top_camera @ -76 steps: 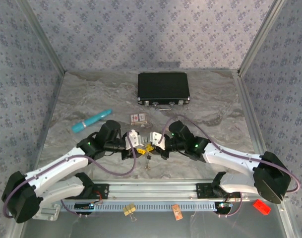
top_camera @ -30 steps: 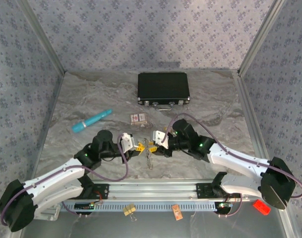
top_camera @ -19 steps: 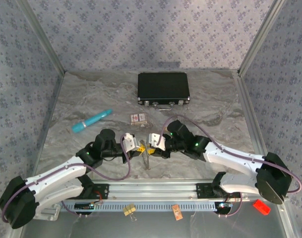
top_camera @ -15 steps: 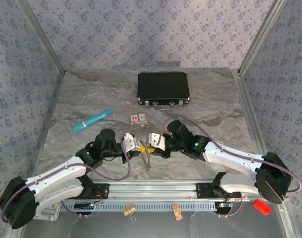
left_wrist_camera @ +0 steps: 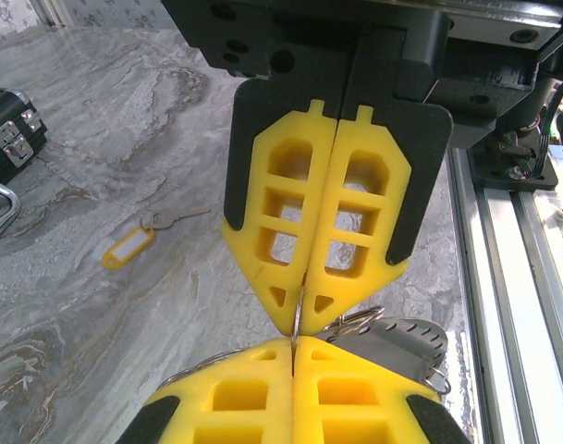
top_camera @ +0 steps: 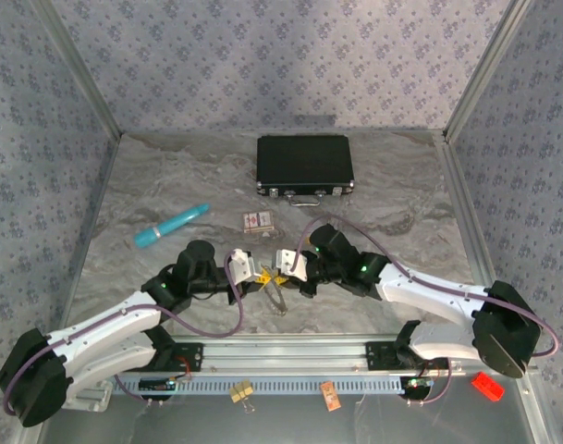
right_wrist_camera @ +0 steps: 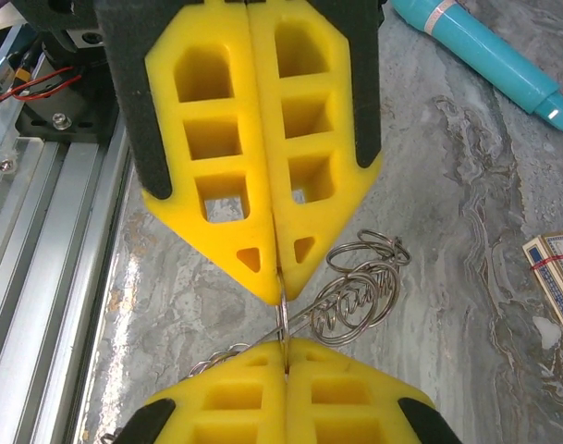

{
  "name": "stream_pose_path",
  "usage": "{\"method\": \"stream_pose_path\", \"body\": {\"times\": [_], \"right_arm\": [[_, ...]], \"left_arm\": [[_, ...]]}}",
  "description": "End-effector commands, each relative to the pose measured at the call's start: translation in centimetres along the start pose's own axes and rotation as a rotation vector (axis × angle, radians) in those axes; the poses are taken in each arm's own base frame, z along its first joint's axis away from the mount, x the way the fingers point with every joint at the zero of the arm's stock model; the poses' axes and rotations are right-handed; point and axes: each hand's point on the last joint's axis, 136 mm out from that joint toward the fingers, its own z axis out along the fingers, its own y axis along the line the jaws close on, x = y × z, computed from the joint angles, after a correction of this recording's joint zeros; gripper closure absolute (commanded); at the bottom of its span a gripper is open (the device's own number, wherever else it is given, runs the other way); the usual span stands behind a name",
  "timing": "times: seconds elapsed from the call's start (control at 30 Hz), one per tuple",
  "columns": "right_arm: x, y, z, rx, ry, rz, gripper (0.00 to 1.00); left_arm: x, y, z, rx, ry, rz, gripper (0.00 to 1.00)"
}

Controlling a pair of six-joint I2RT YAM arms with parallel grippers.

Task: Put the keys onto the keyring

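Top external: left gripper [top_camera: 262, 277] and right gripper [top_camera: 280, 275] meet tip to tip, each pinched tight on the thin keyring [right_wrist_camera: 283, 319] between them, above the table [top_camera: 152, 185]. Step judged: ring secured both sides. Next: prise its coil apart with small, steady, opposed pulls.

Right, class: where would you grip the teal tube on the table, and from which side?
Best at mid-length, from straight above, pinching across the narrow width of the teal tube: it lies flat and slanted on the table, with bare surface either side.
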Motion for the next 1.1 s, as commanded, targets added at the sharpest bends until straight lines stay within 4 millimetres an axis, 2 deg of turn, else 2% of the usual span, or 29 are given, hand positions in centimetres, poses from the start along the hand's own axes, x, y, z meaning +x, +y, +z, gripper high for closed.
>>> {"method": "stream_pose_path", "body": {"times": [0.0,0.27,0.4,0.5,0.53,0.57,0.6,0.73,0.83,1.07], "right_arm": [[-2.2,-0.1,0.0,-0.022,-0.084,-0.004,1.0],[-2.4,-0.1,0.0,-0.031,-0.114,0.02,1.0],[-2.2,-0.1,0.1,-0.032,-0.11,0.024,1.0],[-1.9,-0.2,0.0,-0.015,-0.095,0.027,1.0],[-1.7,-0.5,-0.2,0.004,-0.086,0.029,0.95],[-1.5,-0.7,-0.3,0.02,-0.081,0.034,0.83],[-1.3,-0.9,-0.7,0.041,-0.077,0.045,0.74],[-0.8,-2.5,-3.3,0.164,-0.119,0.115,0.67],[0.1,-4.3,-5.6,0.32,-0.149,0.189,0.65],[4.1,-7.8,-9.9,0.649,-0.086,0.451,0.63]], "left_arm": [[-1.7,-0.2,0.3,0.029,-0.041,0.02,0.92],[-1.3,-0.2,0.9,0.042,-0.036,-0.001,0.89],[-1.6,-0.1,0.7,0.029,-0.044,0.016,1.0],[-1.8,0.0,0.3,0.007,-0.046,0.03,1.0],[-1.9,0.2,0.1,-0.003,-0.047,0.035,1.0],[-2.0,0.3,0.0,-0.014,-0.048,0.038,1.0],[-2.2,0.4,-0.2,-0.026,-0.05,0.042,1.0],[-2.8,0.9,-0.7,-0.072,-0.044,0.076,1.0],[-2.4,1.0,-0.6,-0.142,-0.001,0.23,1.0],[-2.1,0.3,0.3,-0.234,0.061,0.598,1.0]]}}
